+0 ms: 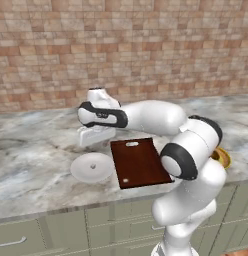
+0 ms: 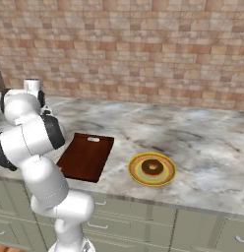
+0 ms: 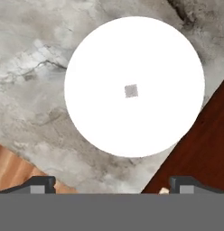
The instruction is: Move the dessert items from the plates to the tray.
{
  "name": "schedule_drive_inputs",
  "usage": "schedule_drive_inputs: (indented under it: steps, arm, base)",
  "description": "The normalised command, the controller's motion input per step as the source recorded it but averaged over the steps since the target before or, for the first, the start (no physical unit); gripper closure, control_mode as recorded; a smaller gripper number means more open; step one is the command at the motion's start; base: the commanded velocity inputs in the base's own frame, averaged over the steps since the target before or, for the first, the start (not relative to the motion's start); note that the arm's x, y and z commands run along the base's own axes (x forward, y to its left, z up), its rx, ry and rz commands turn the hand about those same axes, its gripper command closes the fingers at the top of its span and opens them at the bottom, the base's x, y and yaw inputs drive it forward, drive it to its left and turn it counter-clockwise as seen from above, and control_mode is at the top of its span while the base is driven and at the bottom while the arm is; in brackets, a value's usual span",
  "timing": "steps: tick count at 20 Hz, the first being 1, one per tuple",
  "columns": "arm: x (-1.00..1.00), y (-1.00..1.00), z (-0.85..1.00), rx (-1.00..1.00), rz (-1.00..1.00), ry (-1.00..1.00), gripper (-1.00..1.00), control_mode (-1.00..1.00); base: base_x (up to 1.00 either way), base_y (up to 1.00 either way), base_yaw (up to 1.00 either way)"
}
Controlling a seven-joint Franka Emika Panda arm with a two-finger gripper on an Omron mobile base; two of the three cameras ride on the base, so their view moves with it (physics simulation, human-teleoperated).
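Note:
The plain white plate (image 3: 134,49) lies on the marble counter, with the tiny grey cube-like morsel (image 3: 131,91) at its centre. My gripper (image 3: 114,187) hangs open above the plate with nothing between its fingertips (image 3: 41,184). From the left base camera the gripper (image 1: 93,140) hovers just behind the white plate (image 1: 92,167). The dark reddish-brown tray (image 1: 138,162) lies right of that plate, its pale slot (image 1: 132,144) at the far end. The brown ring doughnut (image 2: 152,168) sits on the yellow-rimmed plate (image 2: 166,178), right of the tray (image 2: 87,156).
A brick wall (image 1: 146,45) runs along the back of the counter (image 1: 36,145). Grey-green cabinet drawers (image 1: 46,235) sit below the front edge. My own arm (image 1: 191,150) reaches across above the tray's right side. The tray's corner (image 3: 199,153) shows beside the white plate.

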Motion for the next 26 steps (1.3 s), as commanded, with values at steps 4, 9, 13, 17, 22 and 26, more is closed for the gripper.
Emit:
schedule_drive_inputs:
  steps: [4, 9, 13, 17, 22, 26]
  arm:
    - [0.17, 0.15, -0.4, -0.02, 0.12, -0.01, -1.0, -1.0]
    - [0.21, 0.08, -0.22, 0.0, 0.13, 0.0, -1.0, -1.0]
    - [0.23, 0.05, -0.29, 0.0, 0.13, 0.0, -1.0, -1.0]
    - [0.24, 0.01, -0.27, 0.0, 0.13, 0.0, -1.0, -1.0]
    - [0.16, 0.05, -0.21, 0.0, 0.1, 0.0, -1.0, -1.0]
    - [0.1, 0.06, -0.21, 0.0, 0.0, 0.0, -1.0, -1.0]
  base:
    - [0.0, 0.0, 0.0]
    - [0.0, 0.0, 0.0]
    - [0.0, 0.0, 0.0]
    - [0.0, 0.0, 0.0]
    - [0.0, 0.0, 0.0]
    - [0.0, 0.0, 0.0]
